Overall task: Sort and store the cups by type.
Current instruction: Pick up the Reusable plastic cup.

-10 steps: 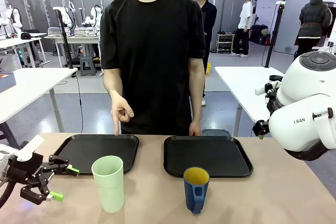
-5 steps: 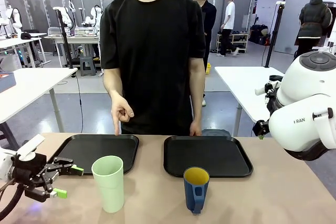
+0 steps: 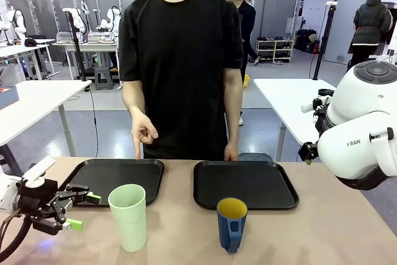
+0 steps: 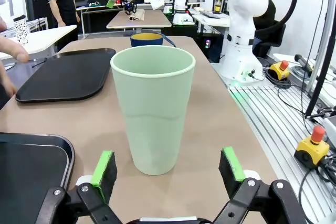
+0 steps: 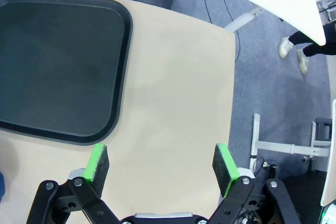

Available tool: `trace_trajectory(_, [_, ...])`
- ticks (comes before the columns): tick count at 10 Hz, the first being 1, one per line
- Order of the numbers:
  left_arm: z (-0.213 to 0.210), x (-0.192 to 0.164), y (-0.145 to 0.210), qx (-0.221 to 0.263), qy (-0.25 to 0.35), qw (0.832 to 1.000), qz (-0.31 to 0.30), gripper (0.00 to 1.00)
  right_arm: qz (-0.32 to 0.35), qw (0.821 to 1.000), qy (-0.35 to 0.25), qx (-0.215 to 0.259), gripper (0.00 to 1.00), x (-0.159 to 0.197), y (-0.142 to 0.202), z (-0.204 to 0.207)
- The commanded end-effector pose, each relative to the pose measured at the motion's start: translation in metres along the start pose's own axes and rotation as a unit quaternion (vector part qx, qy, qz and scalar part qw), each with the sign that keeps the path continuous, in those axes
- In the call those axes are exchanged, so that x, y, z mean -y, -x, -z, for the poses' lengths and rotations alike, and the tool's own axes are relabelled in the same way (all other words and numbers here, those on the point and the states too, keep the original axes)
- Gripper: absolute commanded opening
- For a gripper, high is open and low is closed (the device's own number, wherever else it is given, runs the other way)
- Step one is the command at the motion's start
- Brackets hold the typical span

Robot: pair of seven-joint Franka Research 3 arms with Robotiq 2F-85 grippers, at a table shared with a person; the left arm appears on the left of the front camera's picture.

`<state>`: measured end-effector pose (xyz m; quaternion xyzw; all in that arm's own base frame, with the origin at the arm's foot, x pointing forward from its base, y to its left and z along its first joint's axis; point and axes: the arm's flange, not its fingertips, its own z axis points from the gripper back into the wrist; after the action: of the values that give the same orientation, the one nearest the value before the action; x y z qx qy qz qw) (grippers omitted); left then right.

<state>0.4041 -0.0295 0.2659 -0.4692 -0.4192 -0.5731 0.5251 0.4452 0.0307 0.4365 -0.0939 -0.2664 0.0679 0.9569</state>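
The pale green tumbler (image 3: 128, 217) stands upright near the table's front, just in front of the left black tray (image 3: 115, 178). My left gripper (image 3: 85, 210) is open beside it on its left, level with it. In the left wrist view the tumbler (image 4: 153, 108) stands just ahead of the open left gripper (image 4: 168, 169), untouched. The dark blue mug (image 3: 232, 223), yellow inside, stands in front of the right black tray (image 3: 245, 184), and its rim (image 4: 147, 39) peeks out behind the tumbler. My right gripper (image 5: 160, 166) hangs open and empty over bare table beside the right tray (image 5: 58, 61).
A person stands at the far side. One hand (image 3: 142, 131) points down over the left tray's far edge, and the other hand (image 3: 230, 152) rests at the right tray's far edge. My right arm's white body (image 3: 363, 134) looms at the right. The table edge (image 5: 231, 77) lies near the right gripper.
My left gripper has moved up and toward the green tumbler, still open. The cups, the trays, the person's hands and the right arm have stayed put.
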Motion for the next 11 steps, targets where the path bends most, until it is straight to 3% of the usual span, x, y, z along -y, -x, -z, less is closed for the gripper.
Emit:
trace_trajectory(1, [0.0,0.002,0.001,-0.002,0.003,1.0,0.003,1.0,-0.002,1.0,0.003,0.0,1.0,0.0,0.0,0.001])
trace_trajectory(11, [0.048,-0.026,0.031,0.048,0.049,0.997,-0.023,1.0,-0.002,1.0,0.003,0.0,1.0,0.0,0.0,0.001])
